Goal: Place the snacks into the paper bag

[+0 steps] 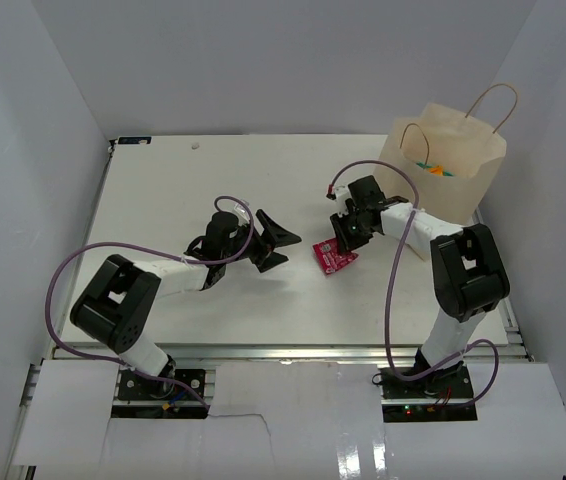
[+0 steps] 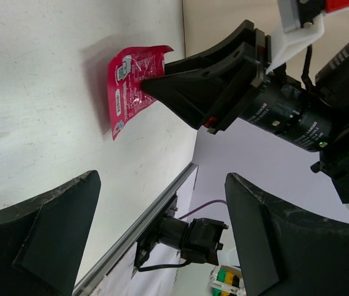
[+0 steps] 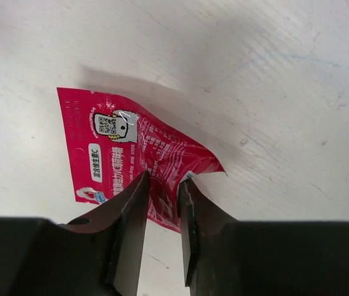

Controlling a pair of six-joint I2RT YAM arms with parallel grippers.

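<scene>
The pink-red packet (image 1: 335,257) lies mid-table with one edge raised; it also shows in the right wrist view (image 3: 113,148) and the left wrist view (image 2: 128,86). My right gripper (image 1: 341,240) (image 3: 162,179) is shut on the packet's right edge, which sits pinched between the two fingers. The paper bag (image 1: 443,165) stands upright at the far right, and orange and teal packets (image 1: 431,168) show inside its mouth. The purple packet is out of view. My left gripper (image 1: 275,243) (image 2: 162,179) is open and empty, left of the packet and pointing at it.
White walls enclose the table on three sides. The bag's twine handles (image 1: 498,100) stick up above its rim. The right arm's purple cable (image 1: 395,270) loops beside the arm. The table's metal front edge (image 2: 143,216) runs close to the arms' bases.
</scene>
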